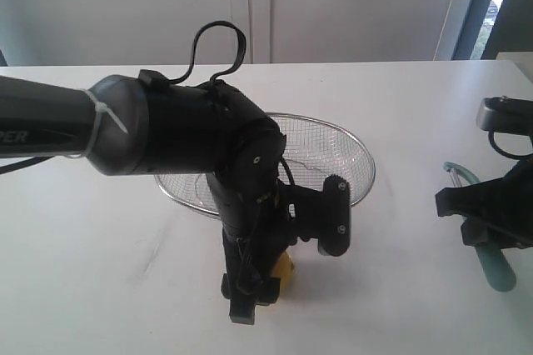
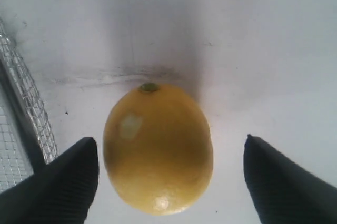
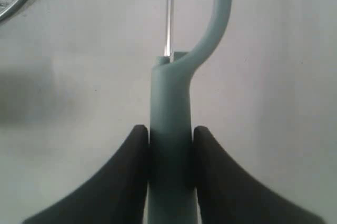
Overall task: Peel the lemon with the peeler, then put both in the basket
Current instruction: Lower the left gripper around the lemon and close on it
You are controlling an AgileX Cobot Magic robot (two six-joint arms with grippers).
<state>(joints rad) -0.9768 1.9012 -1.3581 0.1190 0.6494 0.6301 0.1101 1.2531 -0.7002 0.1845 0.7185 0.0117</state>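
The left fingers (image 2: pixel 63 182) are standing wide apart, one on each side of the lemon (image 2: pixel 158 150), and neither is touching it. The lemon is lying on the table (image 2: pixel 253 50) between them, with its small green stem nub pointing away from the wrist and a pale patch showing on its skin. Just beside one finger, the wire mesh and rim of the basket (image 2: pixel 31 108) are showing, near the lemon but apart from it. In the exterior view the left arm (image 1: pixel 166 134) is reaching down in front of the basket and hiding part of its near rim. Only a yellow sliver of the lemon is peeking out beside the fingers, on the table just outside the basket.

The right fingers (image 3: pixel 126 182) are clamping the peeler (image 3: pixel 169 129), pressing its teal handle from both sides. The handle is running out from between them into a curved loop, with the thin metal blade alongside it. The peeler is held up in the air, not resting on the table. In the exterior view it is showing at the right edge, beside the basket and well apart from the lemon.
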